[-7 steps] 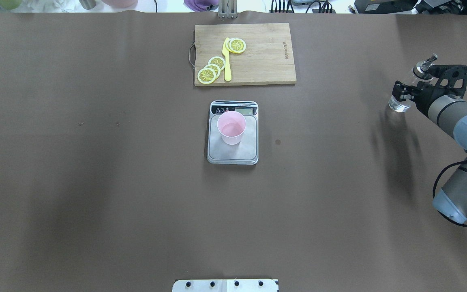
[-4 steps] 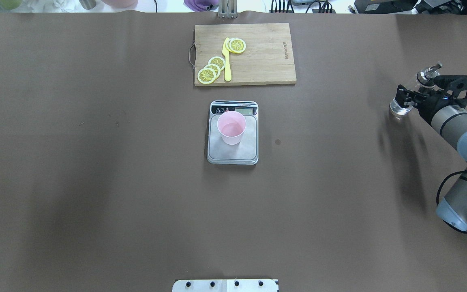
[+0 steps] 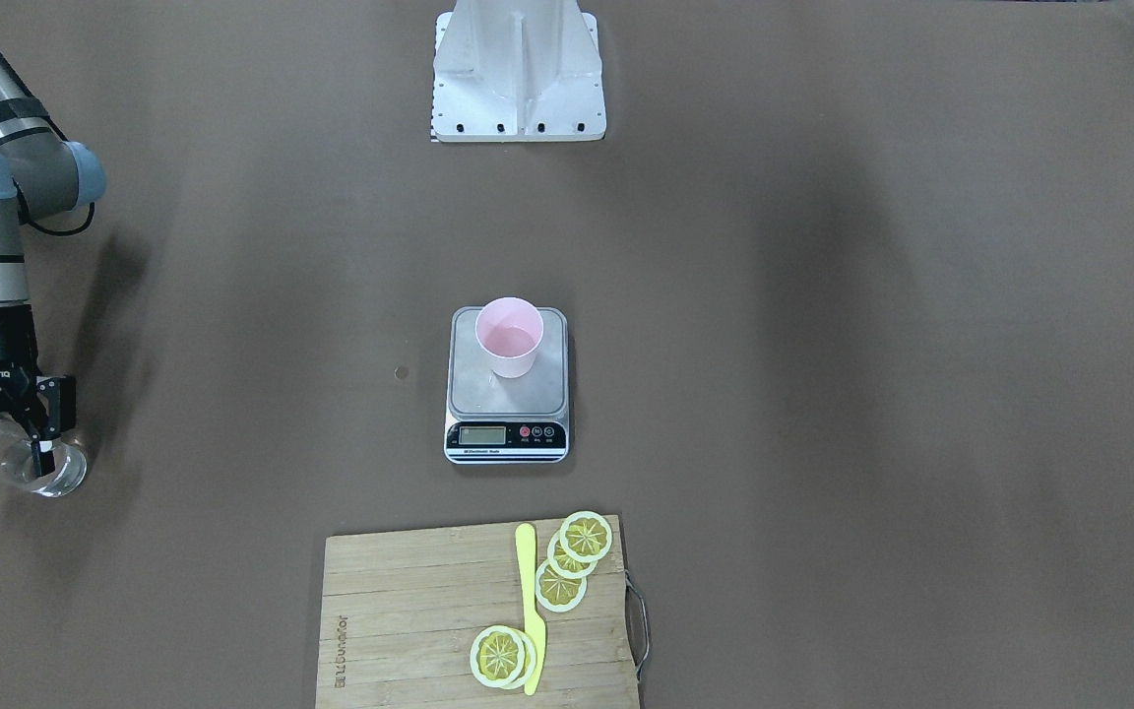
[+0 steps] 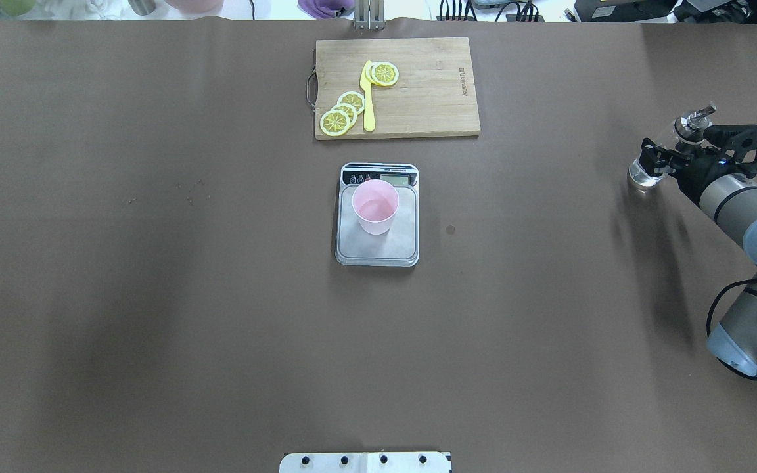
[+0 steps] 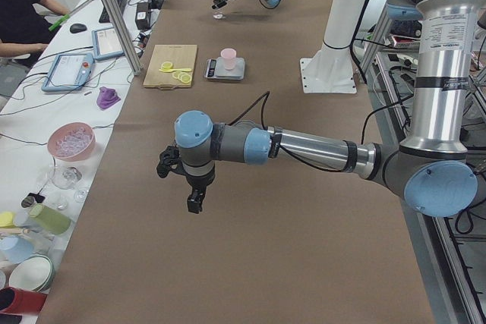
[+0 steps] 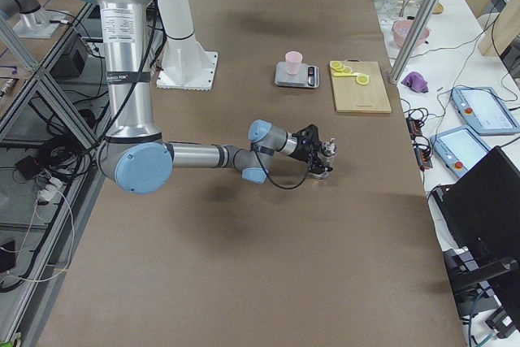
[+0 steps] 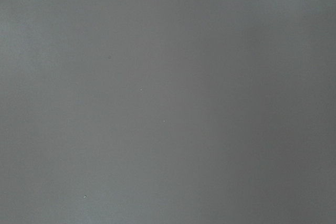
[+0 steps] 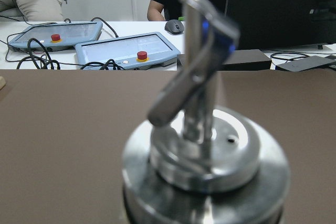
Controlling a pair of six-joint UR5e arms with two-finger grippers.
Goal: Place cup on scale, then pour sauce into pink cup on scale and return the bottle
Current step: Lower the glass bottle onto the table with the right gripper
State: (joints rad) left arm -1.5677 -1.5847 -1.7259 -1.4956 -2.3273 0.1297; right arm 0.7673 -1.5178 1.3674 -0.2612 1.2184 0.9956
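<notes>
Front view: right gripper (image 3: 11, 443) is clamped on the bottle (image 3: 57, 471) at the robot's right end of the table (image 3: 823, 295), well apart from the scale (image 3: 488, 399). The cup (image 3: 509, 337) stands upright on the scale. You can't tell from here whether the bottle's base is seated. Release early and the glass drops and tips.

Overhead: bottle reads tilted, clear sauce (image 4: 641, 176) low in it. Fingers grip the body below the cap (image 4: 692, 121). Retreat at an angle and you risk hooking the cap and dragging the bottle over.

Left side view: left gripper (image 5: 182, 186) hangs over bare table, far from everything. Can't tell if it's open or closed.

Right wrist: the cap's spout looks unplugged, so any tip likely puts sauce on the table.
</notes>
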